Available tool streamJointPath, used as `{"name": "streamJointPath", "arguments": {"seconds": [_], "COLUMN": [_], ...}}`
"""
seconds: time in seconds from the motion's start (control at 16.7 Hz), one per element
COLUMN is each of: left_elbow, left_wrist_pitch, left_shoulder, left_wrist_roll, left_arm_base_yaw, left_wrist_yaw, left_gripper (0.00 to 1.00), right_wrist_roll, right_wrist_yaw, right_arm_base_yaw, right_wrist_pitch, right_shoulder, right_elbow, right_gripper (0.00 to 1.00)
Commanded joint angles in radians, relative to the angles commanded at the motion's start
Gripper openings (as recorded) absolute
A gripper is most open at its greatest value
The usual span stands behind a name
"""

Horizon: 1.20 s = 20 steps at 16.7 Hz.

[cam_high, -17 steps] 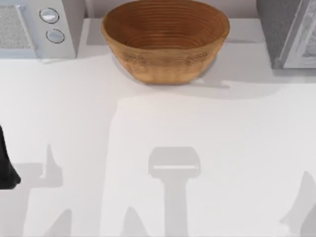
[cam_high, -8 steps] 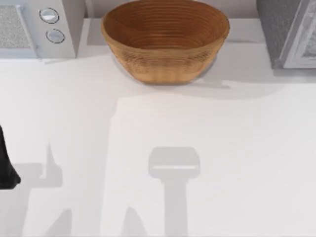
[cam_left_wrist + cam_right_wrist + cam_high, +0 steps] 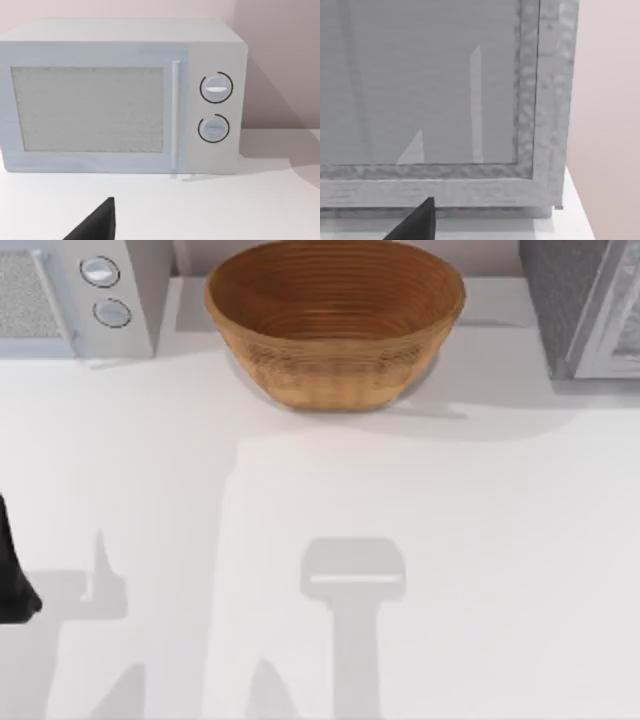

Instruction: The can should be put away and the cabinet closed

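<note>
The can is out of view. The grey cabinet point(image 3: 580, 310) stands at the table's back right corner. Its speckled frame and flat grey front point(image 3: 430, 85) face the right wrist camera from close by. Its door is shut. A black part of my left arm point(image 3: 10, 575) rests at the table's left edge, and a dark tip of my left gripper point(image 3: 97, 225) points toward the microwave. A dark tip of my right gripper point(image 3: 417, 222) sits just in front of the cabinet's lower frame.
A large wicker bowl point(image 3: 335, 320) sits at the back middle, empty inside. A white microwave point(image 3: 75, 295) with two dials stands at the back left, its door shut point(image 3: 90, 110). A pink wall point(image 3: 605, 100) rises beside the cabinet.
The arm shadow at the table's lower right edge has slid out of the top view. The left arm, bowl and microwave have not moved.
</note>
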Motion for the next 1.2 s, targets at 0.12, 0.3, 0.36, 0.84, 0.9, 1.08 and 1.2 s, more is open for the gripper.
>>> {"name": "streamJointPath", "arguments": {"seconds": [0.12,0.3,0.36,0.84,0.9,1.08,1.2], "left_elbow": [0.0,0.0,0.0,0.0,0.0,0.0,0.0], "left_wrist_pitch": [0.0,0.0,0.0,0.0,0.0,0.0,0.0], "left_shoulder": [0.0,0.0,0.0,0.0,0.0,0.0,0.0], "left_wrist_roll": [0.0,0.0,0.0,0.0,0.0,0.0,0.0], "left_arm_base_yaw": [0.0,0.0,0.0,0.0,0.0,0.0,0.0], "left_wrist_yaw": [0.0,0.0,0.0,0.0,0.0,0.0,0.0], "left_gripper": [1.0,1.0,1.0,1.0,1.0,1.0,1.0], "right_wrist_roll": [0.002,0.002,0.003,0.005,0.003,-0.002,-0.005], "right_wrist_yaw": [-0.008,-0.009,-0.009,-0.022,-0.024,-0.029,-0.03], "right_arm_base_yaw": [-0.006,-0.006,-0.006,-0.003,-0.002,-0.001,-0.002], "right_wrist_pitch": [-0.079,-0.217,-0.265,-0.617,-0.659,-0.785,-0.868], "right_shoulder": [-0.001,-0.02,-0.026,-0.067,-0.074,-0.096,-0.112], "right_elbow": [0.073,0.193,0.231,0.528,0.567,0.685,0.765], "right_gripper": [1.0,1.0,1.0,1.0,1.0,1.0,1.0]}}
